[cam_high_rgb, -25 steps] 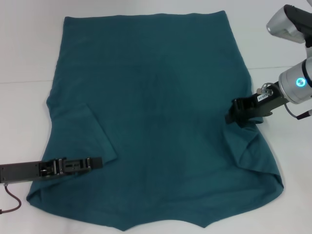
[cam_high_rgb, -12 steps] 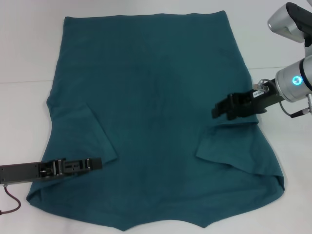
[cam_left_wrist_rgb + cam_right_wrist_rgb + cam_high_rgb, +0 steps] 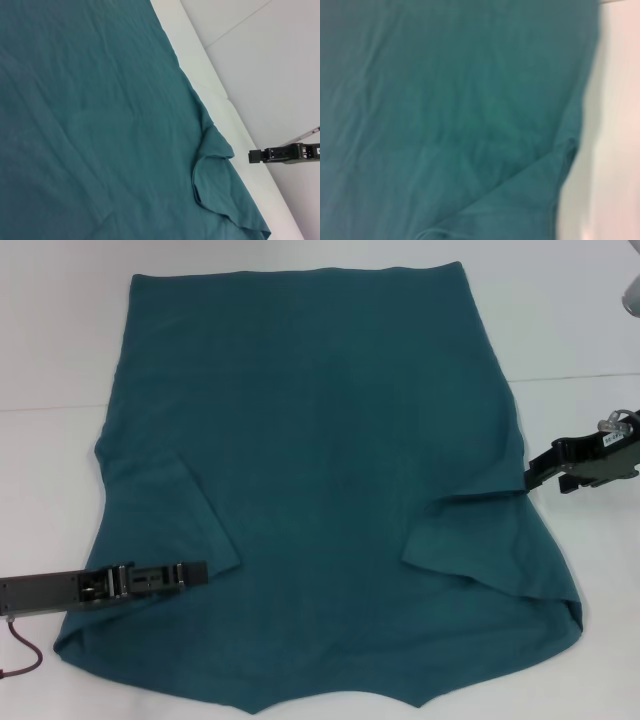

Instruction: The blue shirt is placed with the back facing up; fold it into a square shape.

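The blue shirt lies spread flat on the white table, hem at the far side and collar side near me. Its left sleeve is folded inward over the body. The right sleeve is folded inward too and lies loose with a raised crease. My left gripper hovers over the shirt at the left sleeve's lower corner. My right gripper hovers just off the shirt's right edge, open and empty; the left wrist view shows this right gripper beside the folded sleeve. The right wrist view holds shirt fabric and white table at the right.
Bare white table surrounds the shirt on the left, right and far sides. A dark red cable trails from the left arm at the near left corner.
My right gripper carried the right sleeve inward over the shirt, let it go, and drew back to the right, off the cloth. The left arm has not moved.
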`<move>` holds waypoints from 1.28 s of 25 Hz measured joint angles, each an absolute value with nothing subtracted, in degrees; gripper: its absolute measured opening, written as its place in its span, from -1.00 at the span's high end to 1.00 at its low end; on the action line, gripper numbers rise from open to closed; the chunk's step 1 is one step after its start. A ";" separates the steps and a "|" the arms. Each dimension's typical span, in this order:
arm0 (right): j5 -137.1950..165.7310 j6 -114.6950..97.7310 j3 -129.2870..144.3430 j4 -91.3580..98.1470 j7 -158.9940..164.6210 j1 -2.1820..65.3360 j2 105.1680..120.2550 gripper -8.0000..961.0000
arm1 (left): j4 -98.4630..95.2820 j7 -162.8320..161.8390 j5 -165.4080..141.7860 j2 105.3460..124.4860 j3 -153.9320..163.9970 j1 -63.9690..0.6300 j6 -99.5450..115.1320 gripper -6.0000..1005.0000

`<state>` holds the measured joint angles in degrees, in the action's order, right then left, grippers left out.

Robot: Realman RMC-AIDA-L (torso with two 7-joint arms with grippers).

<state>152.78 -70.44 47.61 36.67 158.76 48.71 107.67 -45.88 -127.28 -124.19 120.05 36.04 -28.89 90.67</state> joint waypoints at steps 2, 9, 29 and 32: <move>152.83 -68.62 47.56 36.47 158.78 48.07 108.07 -0.13 | -45.87 -127.32 -124.19 120.07 36.03 -28.81 90.45 -0.41; 151.96 -61.11 47.45 35.73 158.75 46.94 111.30 -0.12 | -45.79 -127.43 -124.19 120.16 36.03 -28.82 90.34 -0.41; 132.00 -55.79 46.76 33.26 150.58 46.53 110.35 -0.12 | -45.71 -129.14 -124.13 119.79 35.93 -28.81 89.91 -0.41; 131.94 -62.24 46.76 33.64 149.26 46.94 108.76 -0.12 | -45.78 -131.73 -124.49 119.08 34.44 -28.22 89.40 -0.41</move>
<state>131.94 -62.24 46.76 33.64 149.26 46.94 108.76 -45.78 -131.73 -124.49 119.08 34.44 -28.22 89.40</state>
